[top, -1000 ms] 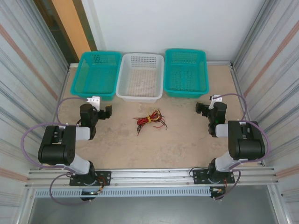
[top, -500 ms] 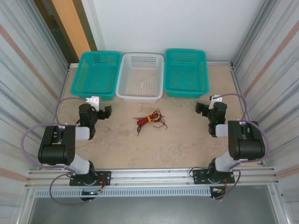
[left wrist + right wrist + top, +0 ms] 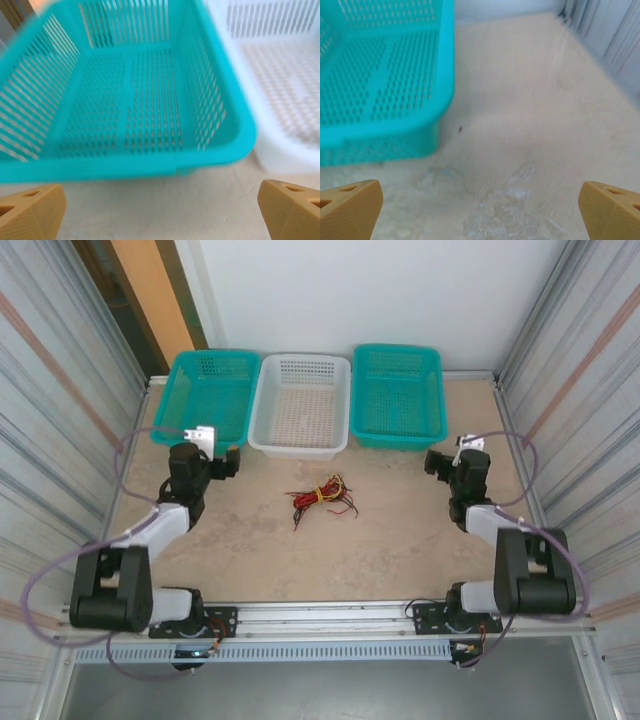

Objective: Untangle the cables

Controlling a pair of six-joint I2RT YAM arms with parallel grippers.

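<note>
Plainly, the cables (image 3: 320, 498) lie on the table (image 3: 400, 535) near the white basket (image 3: 297, 447); left gripper (image 3: 160, 210) and right gripper (image 3: 480, 207) gape.

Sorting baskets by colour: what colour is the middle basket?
The middle basket is white; top external view shows it best.

cables (image 3: 322, 498) too small to tell apart, teal basket (image 3: 125, 167) blurred, cropped at edges

Teal basket (image 3: 380, 142) upper left, beige tabletop (image 3: 520, 125), right gripper (image 3: 480, 210) fingers wide apart
</note>
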